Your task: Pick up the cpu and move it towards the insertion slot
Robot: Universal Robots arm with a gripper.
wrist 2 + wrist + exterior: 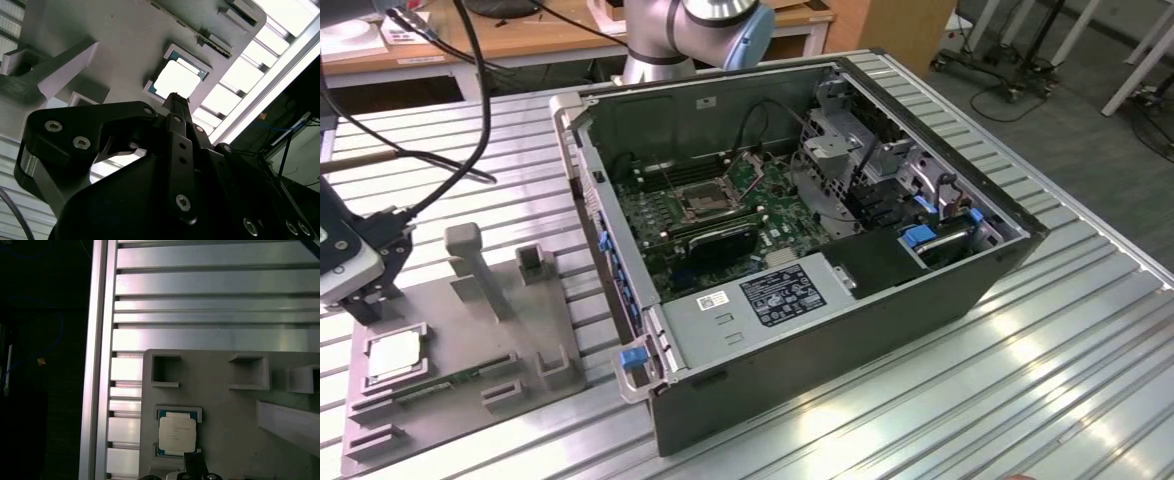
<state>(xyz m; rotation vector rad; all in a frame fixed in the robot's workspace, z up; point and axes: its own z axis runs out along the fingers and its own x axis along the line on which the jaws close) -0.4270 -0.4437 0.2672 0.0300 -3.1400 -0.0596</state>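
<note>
While the cpu (394,355) lies seated in the grey holder (454,338) at lower left, the gripper (371,300) hovers just above, claw closed and empty. Squaring up over the chip and staying level seems wise.

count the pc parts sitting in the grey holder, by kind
cpu: 1
memory stick: 1
total: 2
</note>
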